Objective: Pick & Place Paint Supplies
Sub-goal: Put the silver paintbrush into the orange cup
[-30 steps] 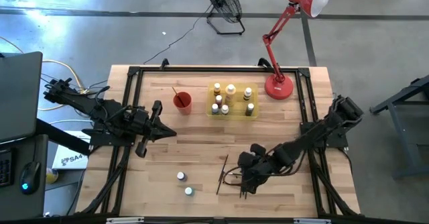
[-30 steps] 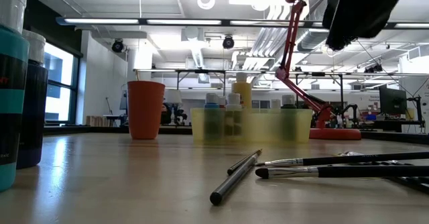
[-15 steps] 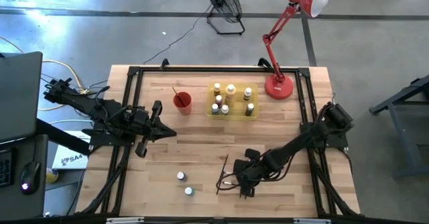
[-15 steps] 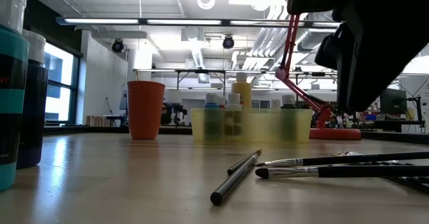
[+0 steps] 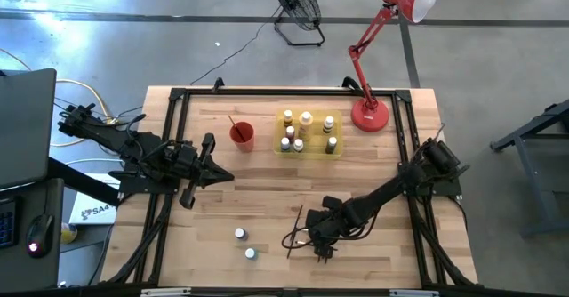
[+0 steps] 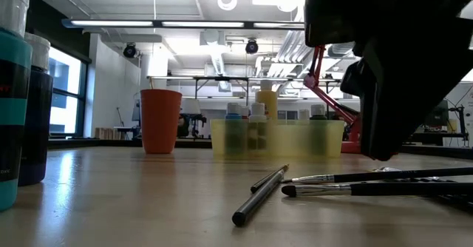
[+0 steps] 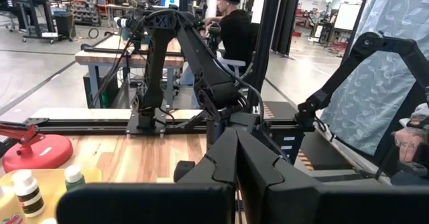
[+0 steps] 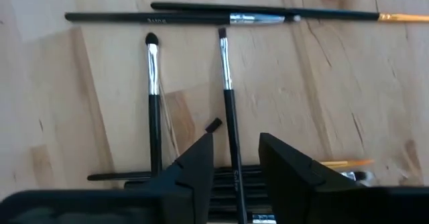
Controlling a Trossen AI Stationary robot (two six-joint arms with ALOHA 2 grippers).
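Note:
Several thin dark-handled paintbrushes (image 8: pixel 228 96) lie loose on the wood near the table's near edge, right of the middle (image 5: pixel 296 230). My right gripper (image 8: pixel 236 158) hangs just above them, pointing steeply down and open. One brush handle (image 8: pixel 232 137) runs between its fingers without visible contact. Two small white-capped bottles (image 5: pixel 244 243) stand on the table left of the brushes. More bottles stand in the yellow tray (image 5: pixel 307 146) at the far middle. My left gripper (image 5: pixel 222 174) waits at the left, level and shut on nothing.
A red cup (image 5: pixel 242 135) with a brush in it stands left of the tray. A red desk lamp (image 5: pixel 370 115) stands at the far right. Black frame rails (image 5: pixel 171 146) border the table. Bare wood lies between the tray and the brushes.
My right gripper has come down over the loose brushes, tipping steeper. The brushes and bottles lie where they were.

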